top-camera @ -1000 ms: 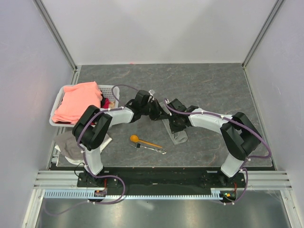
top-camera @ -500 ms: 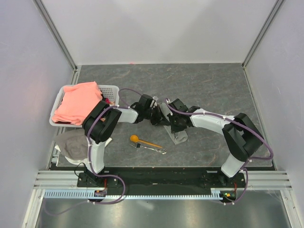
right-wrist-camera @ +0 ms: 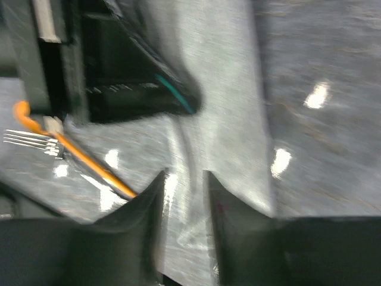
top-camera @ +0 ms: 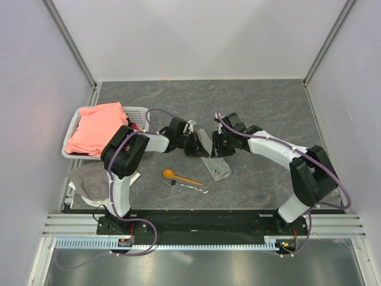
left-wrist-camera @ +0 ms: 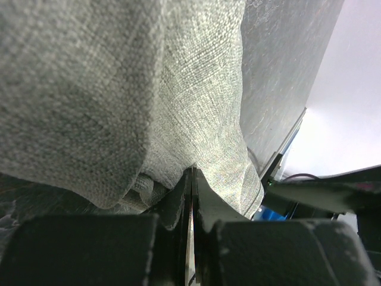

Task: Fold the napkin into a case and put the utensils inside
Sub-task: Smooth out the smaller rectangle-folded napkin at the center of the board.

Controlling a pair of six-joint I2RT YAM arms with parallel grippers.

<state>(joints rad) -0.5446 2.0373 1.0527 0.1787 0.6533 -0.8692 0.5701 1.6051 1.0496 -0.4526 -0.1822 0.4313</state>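
While the left claw (left-wrist-camera: 191, 182) pinches the narrow folded grey napkin (top-camera: 217, 167), the right claw (right-wrist-camera: 182, 180) stands parted.

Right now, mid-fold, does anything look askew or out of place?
The grey napkin lies as a narrow strip, skewed diagonally, its middle pinched in the left gripper. The whitish rag seems to overhang the table's near-left edge. Nothing looks spilled or damaged.

The narrow pouch of plain light grey woven cloth (top-camera: 217, 167) is pale against the dark grey, marble-veined desk (top-camera: 268, 107). The small plastic spoon (top-camera: 181, 177) is orange, the slim metal fork (top-camera: 191, 187) silvery, the crumpled cloth (top-camera: 95, 128) salmon-pink, the perforated plastic basket (top-camera: 143, 110) white.
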